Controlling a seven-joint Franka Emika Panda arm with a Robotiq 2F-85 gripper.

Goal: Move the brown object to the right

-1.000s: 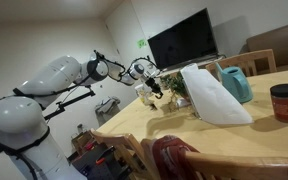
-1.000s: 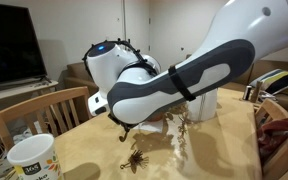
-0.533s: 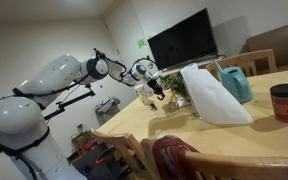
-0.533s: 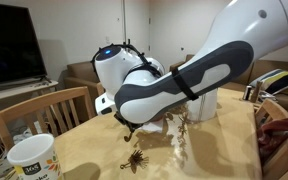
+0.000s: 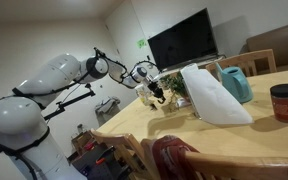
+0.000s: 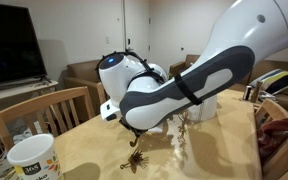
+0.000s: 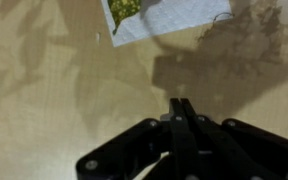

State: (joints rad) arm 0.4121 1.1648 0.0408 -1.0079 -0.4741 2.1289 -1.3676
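One small brown object point(image 6: 134, 160) lies flat on the table point(image 6: 79, 168) in an exterior view, inward from the edge where the mug point(image 6: 32, 158) stands and short of the sprig point(image 6: 180, 132) further in. The gripper point(image 6: 134, 138) hangs near it, tips a little above the table. That view shows no metal touching it. In the wrist view the fingers point(image 7: 182, 108) are pressed flat together with nothing visible between them, and only bare tabletop lies under the tips. A sheet of paper point(image 7: 164, 15) sits toward the top edge of that view, and the object itself does not show there. In the opposite exterior view the gripper point(image 5: 156, 93) works near the table's far corner, well apart from the jar point(image 5: 285, 102) at the other end. The move looks barely begun: the object rests on the wood, not lifted, and I see no sign that it has reached a place on the right. With the fingers clenched and empty, either a sideways push or a reopening and grasp is left, then the whole shift to the right.
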